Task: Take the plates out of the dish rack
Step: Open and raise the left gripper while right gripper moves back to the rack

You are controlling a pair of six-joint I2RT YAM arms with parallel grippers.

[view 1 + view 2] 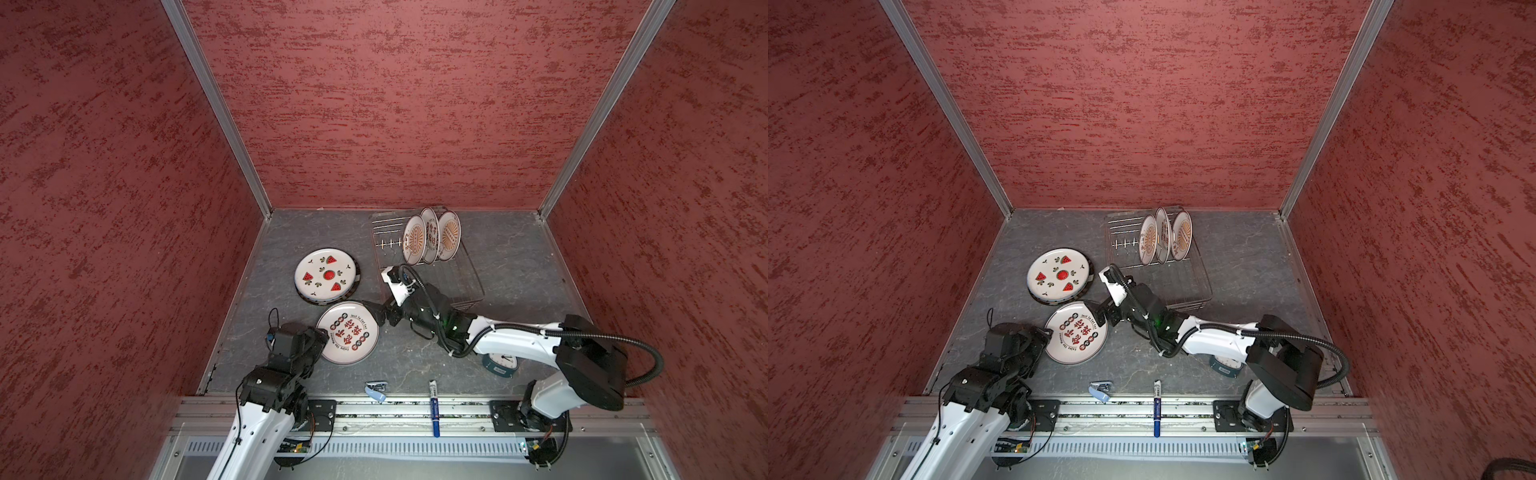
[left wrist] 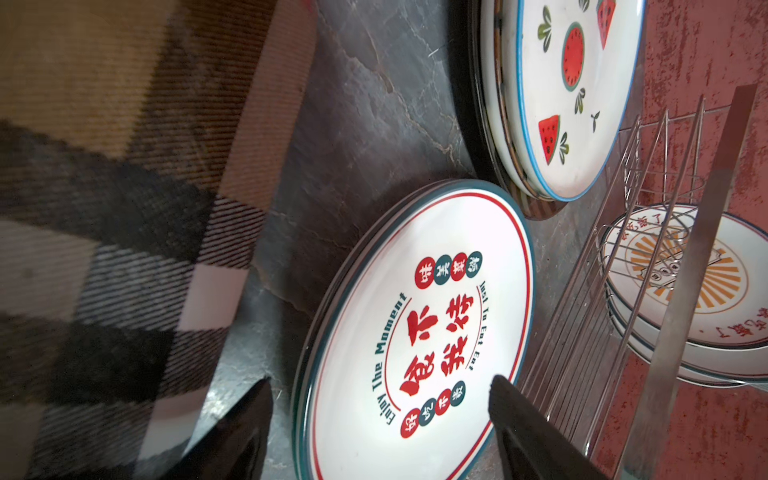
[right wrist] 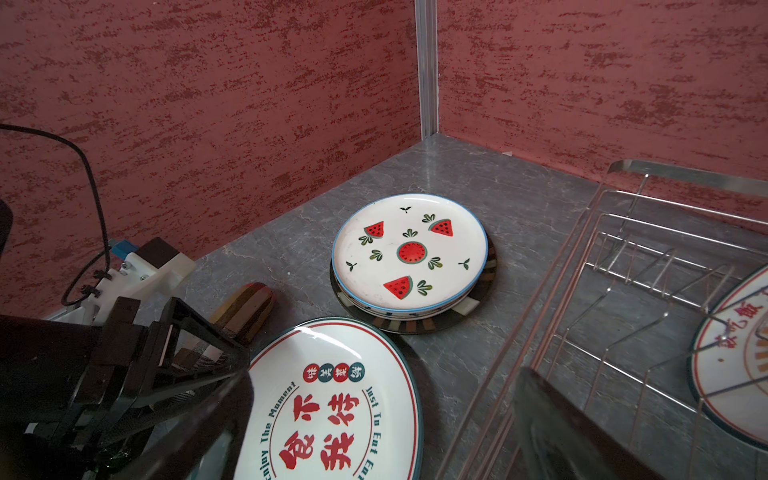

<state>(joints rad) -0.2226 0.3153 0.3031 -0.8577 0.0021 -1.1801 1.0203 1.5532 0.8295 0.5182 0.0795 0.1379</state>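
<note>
Both claws are gaping wide by the red-lettered plate [image 1: 348,332] lying flat on the worktop [image 1: 519,266], lower middle: left claw [image 1: 322,333] at its left rim, right claw [image 1: 380,315] at its upper right. Three plates [image 1: 430,241] are standing in the dish rack [image 1: 465,286] above; the watermelon plate [image 1: 326,274] is lying left of it.

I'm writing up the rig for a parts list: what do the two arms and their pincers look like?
Both arms have white shells and black joints. The right arm carries a black corrugated hose and a green light; the left arm a thin black cable. The left pincer and right pincer have black fingers.
</note>
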